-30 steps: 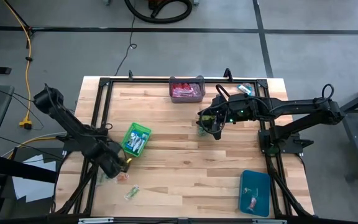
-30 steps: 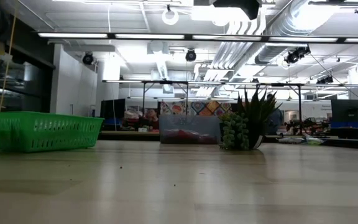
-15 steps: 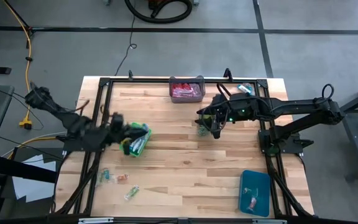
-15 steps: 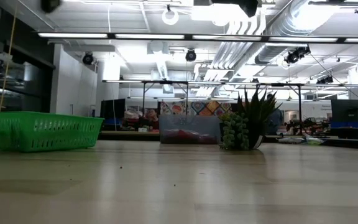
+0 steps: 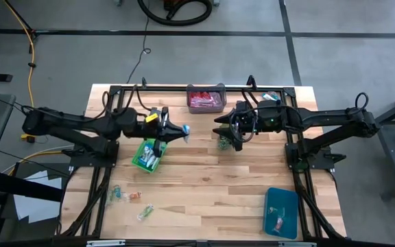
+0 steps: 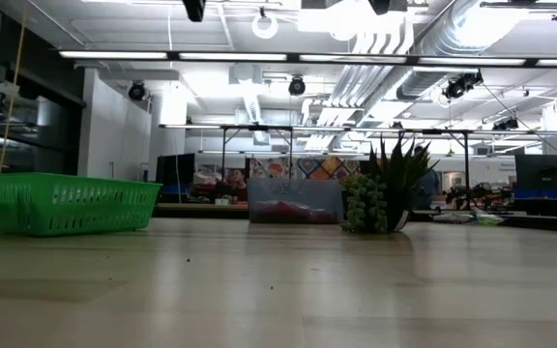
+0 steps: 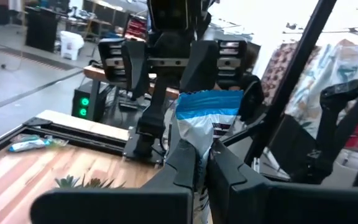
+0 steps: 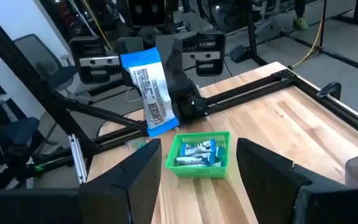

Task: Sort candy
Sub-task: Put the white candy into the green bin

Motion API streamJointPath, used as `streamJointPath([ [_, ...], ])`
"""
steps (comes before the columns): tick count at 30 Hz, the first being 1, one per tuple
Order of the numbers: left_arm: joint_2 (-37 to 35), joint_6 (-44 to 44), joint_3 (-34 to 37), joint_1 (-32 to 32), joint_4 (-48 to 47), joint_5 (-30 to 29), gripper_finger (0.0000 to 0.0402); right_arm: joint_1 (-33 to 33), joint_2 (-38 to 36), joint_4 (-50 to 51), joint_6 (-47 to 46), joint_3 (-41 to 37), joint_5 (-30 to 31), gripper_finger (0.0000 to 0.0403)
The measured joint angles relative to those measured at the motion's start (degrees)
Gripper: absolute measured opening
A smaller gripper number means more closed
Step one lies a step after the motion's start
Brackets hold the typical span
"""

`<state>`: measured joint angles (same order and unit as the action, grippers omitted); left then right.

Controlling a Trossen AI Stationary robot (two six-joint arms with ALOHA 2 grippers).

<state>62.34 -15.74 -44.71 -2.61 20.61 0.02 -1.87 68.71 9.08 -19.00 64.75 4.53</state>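
The wooden bench (image 5: pixel 204 171) lies mostly bare in the middle. The left pincer (image 5: pixel 182 130) pinches a blue-and-white candy (image 7: pixel 207 121) in the air just beyond the green basket (image 5: pixel 149 154). The right pincer (image 5: pixel 233 137), fingers spread, hovers near the plant (image 5: pixel 222 143).

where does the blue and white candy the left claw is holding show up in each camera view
High view: the blue and white candy sits at the left claw's tip, just past the green bin.
Low view: not in it.
Left wrist view: centre, pinched upright between the claw's own fingers.
Right wrist view: upper left, held up above the green bin.
Shared landmark: the green bin, seen in the high, low and right wrist views.
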Motion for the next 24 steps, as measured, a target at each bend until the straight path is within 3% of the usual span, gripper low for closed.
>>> streamJointPath([
  [13,0.48,0.92,0.0,1.92,0.21,1.49,0.0001,0.0,0.0,0.52,10.25,0.0,0.02,0.0204],
  [20,0.44,0.91,0.0,1.92,0.11,1.57,0.0001,0.0,0.0,0.7,7.23,0.0,0.02,0.0204],
  [24,-0.56,0.92,0.0,1.97,-3.43,5.26,0.0002,0.0,0.0,2.66,7.46,0.0,0.05,0.0204],
])
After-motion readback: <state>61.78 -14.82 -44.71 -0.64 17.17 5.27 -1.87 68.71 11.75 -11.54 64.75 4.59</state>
